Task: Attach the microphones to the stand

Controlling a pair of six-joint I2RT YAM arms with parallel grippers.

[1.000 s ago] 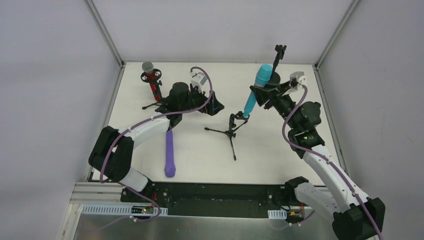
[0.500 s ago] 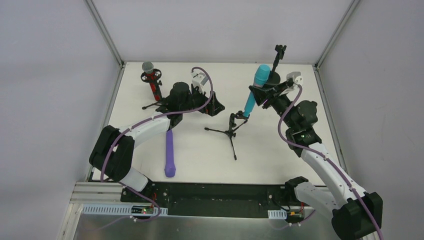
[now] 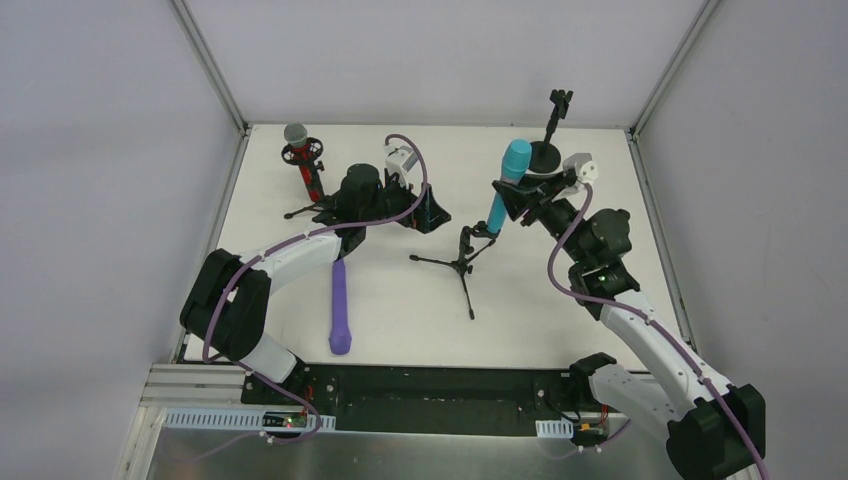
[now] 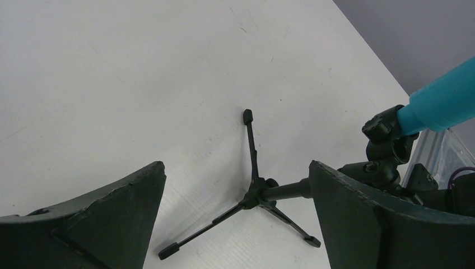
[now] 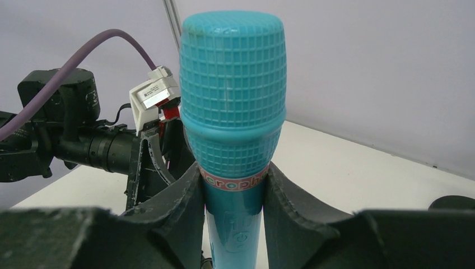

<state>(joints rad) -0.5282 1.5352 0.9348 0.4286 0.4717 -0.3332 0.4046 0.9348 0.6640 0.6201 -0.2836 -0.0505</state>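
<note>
right gripper (image 5: 232, 208): clenched on the cyan microphone, one dark finger (image 5: 173, 207) pressed to each side of the handle just under the head, over the printed band.
cyan microphone (image 3: 503, 190): held nearly upright and leaning a little, head up, above the middle of the table (image 3: 560, 300); its lower end meets the clip at the top of the middle stand. Whether it is seated in the clip cannot be told.
middle stand (image 3: 460, 258): a small black tripod on the table between the two arms, its three legs spread flat; the left wrist view shows its short post rising to the clip (image 4: 386, 140), where the cyan handle ends.
left gripper (image 4: 236, 168): released, its fingers spread wide with nothing between them; it hangs over the table just left of the middle stand, facing the tripod's legs, apart from them.
purple microphone (image 3: 340, 308): lying flat on the table near the front, just beside the left arm, head toward the near edge; no gripper touches it.
red microphone (image 3: 309, 180): standing in its own small tripod (image 3: 305, 208) at the back left, grey head (image 3: 295, 133) on top, near the left arm's wrist.
third stand (image 3: 547, 150): at the back right, on a round base, just behind the right gripper, its thin post upright.
</note>
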